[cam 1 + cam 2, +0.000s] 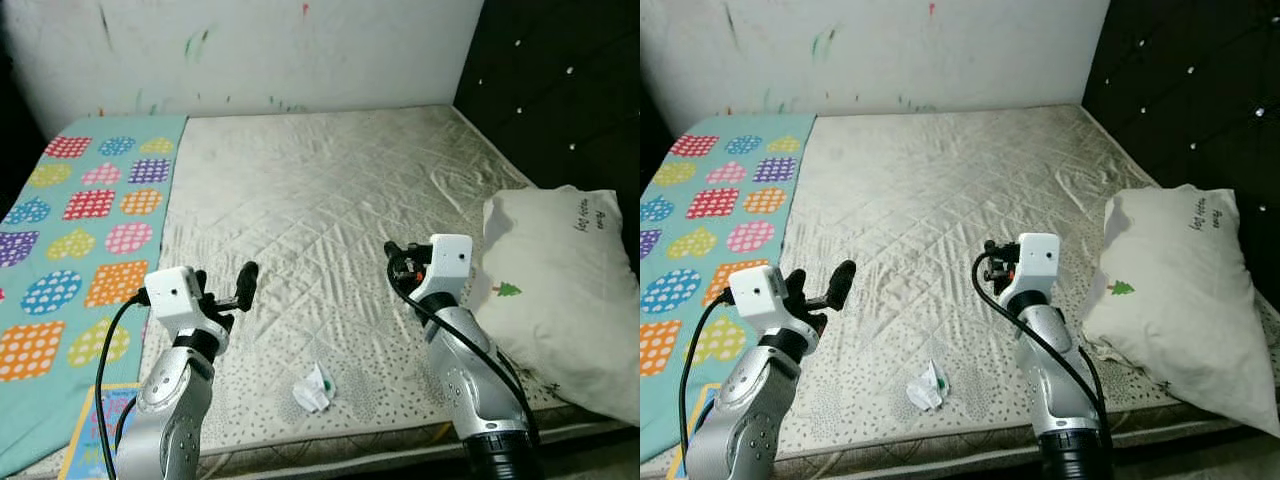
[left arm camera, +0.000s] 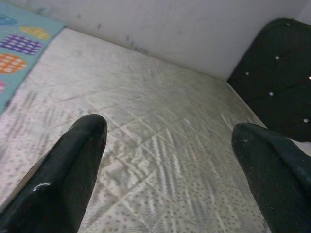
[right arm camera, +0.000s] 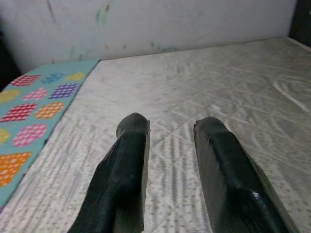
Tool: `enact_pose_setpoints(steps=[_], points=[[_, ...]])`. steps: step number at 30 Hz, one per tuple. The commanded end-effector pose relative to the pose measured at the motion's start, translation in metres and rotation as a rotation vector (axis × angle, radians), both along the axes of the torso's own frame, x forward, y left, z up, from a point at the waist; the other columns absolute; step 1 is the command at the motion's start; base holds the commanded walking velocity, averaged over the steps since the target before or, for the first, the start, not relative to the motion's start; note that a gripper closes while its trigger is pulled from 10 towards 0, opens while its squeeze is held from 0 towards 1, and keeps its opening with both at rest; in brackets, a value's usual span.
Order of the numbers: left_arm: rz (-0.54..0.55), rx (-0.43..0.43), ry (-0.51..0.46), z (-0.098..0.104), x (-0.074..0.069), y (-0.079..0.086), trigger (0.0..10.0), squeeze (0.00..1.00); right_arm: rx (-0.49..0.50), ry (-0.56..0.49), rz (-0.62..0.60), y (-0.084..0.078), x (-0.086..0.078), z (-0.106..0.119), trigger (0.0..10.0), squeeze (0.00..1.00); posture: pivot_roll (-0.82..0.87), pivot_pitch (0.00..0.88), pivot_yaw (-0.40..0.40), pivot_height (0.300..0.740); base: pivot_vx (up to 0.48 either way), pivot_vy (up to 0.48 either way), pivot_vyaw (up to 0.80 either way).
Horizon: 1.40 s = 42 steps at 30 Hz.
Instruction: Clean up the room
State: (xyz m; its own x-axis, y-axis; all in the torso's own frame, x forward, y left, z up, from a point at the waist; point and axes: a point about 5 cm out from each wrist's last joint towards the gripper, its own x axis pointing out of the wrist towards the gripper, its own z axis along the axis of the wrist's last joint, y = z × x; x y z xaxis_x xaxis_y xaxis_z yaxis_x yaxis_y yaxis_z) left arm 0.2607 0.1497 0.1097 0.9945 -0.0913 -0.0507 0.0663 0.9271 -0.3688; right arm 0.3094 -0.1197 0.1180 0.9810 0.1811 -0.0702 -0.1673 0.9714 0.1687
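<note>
A small crumpled white wrapper with a green mark (image 1: 315, 388) lies on the bare quilted mattress (image 1: 320, 190), near its front edge and between my two arms. My left gripper (image 1: 232, 285) hovers above the mattress, up and to the left of the wrapper. Its fingers (image 2: 77, 160) stand wide open with nothing between them. Up and to the right of the wrapper is my right gripper (image 1: 396, 256). Its fingers (image 3: 131, 160) are a little apart, with only mattress showing in the gap.
A white pillow with a small green tree print (image 1: 560, 290) lies at the mattress's right edge, beside the dark tufted headboard (image 1: 550, 80). A teal blanket with coloured patches (image 1: 90, 200) covers the left side. A colourful book (image 1: 100, 425) rests at the front left corner.
</note>
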Motion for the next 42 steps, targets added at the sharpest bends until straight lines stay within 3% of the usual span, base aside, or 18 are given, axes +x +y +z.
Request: enact_pose_setpoints(steps=[1, 14, 22, 26, 42], points=[[0.016, 0.012, 0.002, 0.002, 0.000, 0.002, 10.0, 0.00, 0.003, -0.006, 0.004, 0.001, 0.003, 0.002, 10.0, 0.00, -0.12, 0.000, 0.005, 0.740, 0.000, 0.000, 0.00], [0.074, 0.038, 0.019, 0.001, -0.006, 0.015, 10.0, 0.00, -0.021, 0.032, 0.043, 0.002, -0.001, -0.005, 10.0, 0.00, -0.11, 0.000, 0.003, 0.740, 0.000, 0.000, 0.00], [0.150, 0.070, 0.036, 0.005, -0.023, 0.035, 10.0, 0.00, -0.040, 0.080, 0.084, -0.003, -0.011, -0.012, 10.0, 0.00, -0.10, 0.000, 0.006, 0.740, 0.000, 0.000, 0.00], [0.160, 0.097, 0.050, 0.004, -0.035, 0.045, 10.0, 0.00, -0.064, 0.100, 0.089, -0.016, -0.019, -0.016, 10.0, 0.00, -0.09, 0.000, 0.001, 0.740, 0.000, 0.000, 0.00], [0.141, 0.102, 0.078, 0.003, -0.039, 0.045, 10.0, 0.00, -0.075, 0.105, 0.125, -0.018, -0.024, -0.015, 10.0, 0.00, -0.10, 0.016, 0.000, 0.740, 0.000, 0.000, 0.00]])
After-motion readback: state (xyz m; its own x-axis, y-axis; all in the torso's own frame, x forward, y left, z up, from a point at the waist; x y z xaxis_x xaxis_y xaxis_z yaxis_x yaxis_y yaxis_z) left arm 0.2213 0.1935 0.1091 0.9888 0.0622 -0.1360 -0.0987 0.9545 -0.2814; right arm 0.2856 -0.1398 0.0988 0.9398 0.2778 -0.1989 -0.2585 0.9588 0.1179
